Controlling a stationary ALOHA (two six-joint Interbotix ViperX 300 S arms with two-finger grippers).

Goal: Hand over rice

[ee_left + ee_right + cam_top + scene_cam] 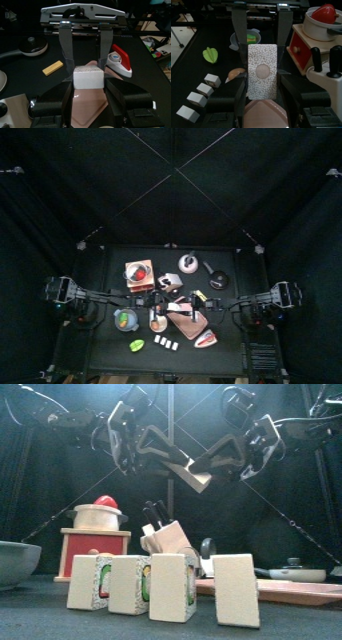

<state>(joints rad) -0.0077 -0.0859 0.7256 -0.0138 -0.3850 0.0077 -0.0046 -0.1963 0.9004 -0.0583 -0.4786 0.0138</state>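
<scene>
The rice [195, 480] is a white speckled block held in the air over the table's middle, between both grippers. My left gripper [171, 468] comes in from the left and my right gripper [218, 466] from the right, their tips meeting at the block. In the left wrist view the rice [88, 78] sits between my left gripper's [88, 86] jaws, with the other arm's fingers [67, 50] flanking its far end. In the right wrist view the rice [262, 70] lies lengthwise between my right gripper's [263, 87] jaws, which press on its sides.
Below the grippers lies a pink cutting board [198, 328]. Several white blocks [171, 586] stand in a row at the front edge. A pot with a red vegetable in it, a knife block [167, 534], a bowl [16, 562] and a pan [297, 571] stand behind. A green star fruit lies near the bowl.
</scene>
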